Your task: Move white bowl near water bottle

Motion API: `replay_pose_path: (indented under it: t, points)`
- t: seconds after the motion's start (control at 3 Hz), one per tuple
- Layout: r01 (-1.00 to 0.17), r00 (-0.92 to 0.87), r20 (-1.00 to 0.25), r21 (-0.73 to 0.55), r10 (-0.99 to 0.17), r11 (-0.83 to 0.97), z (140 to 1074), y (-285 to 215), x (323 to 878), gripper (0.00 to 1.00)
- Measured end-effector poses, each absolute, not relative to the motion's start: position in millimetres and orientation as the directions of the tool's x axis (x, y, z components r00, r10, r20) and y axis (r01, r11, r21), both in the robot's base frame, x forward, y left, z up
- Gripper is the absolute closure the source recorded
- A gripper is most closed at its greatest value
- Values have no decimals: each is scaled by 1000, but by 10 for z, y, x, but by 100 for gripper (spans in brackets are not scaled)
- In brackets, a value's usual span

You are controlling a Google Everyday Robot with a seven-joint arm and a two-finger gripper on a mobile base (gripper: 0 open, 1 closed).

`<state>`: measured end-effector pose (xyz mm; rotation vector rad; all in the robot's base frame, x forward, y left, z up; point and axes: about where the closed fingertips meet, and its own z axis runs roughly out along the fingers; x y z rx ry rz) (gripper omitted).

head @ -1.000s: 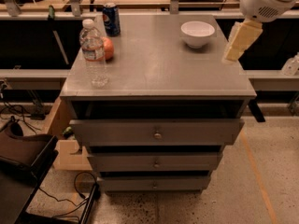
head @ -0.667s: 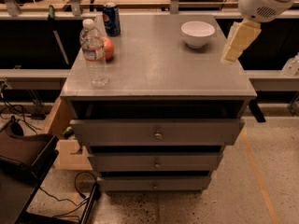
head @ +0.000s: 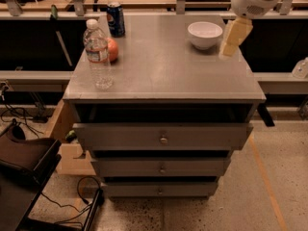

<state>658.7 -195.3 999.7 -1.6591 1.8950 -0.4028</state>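
Readable text: none.
Soda can point(head: 115, 19), rear of bench point(head: 168, 76): blue, round emblem on side, lettering not legible.
Water bottle point(head: 98, 52): pale label band around middle, print too small to read.
Gripper point(head: 228, 49): above rear bench corner, just beside white bowl point(head: 205, 34), opposite side from water bottle.

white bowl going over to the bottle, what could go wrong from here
The gripper hovers just right of the white bowl; a clumsy approach could knock it. The water bottle stands tall near the cabinet's left edge, beside a round fruit, so a bump from the bowl could topple it.
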Motion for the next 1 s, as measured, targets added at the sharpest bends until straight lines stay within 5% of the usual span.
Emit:
replay_pose_path:
  t: [1.0]
  points:
    - [-856, -82, -290, -470, -954, 217, 9389, -1974, 7555, 0]
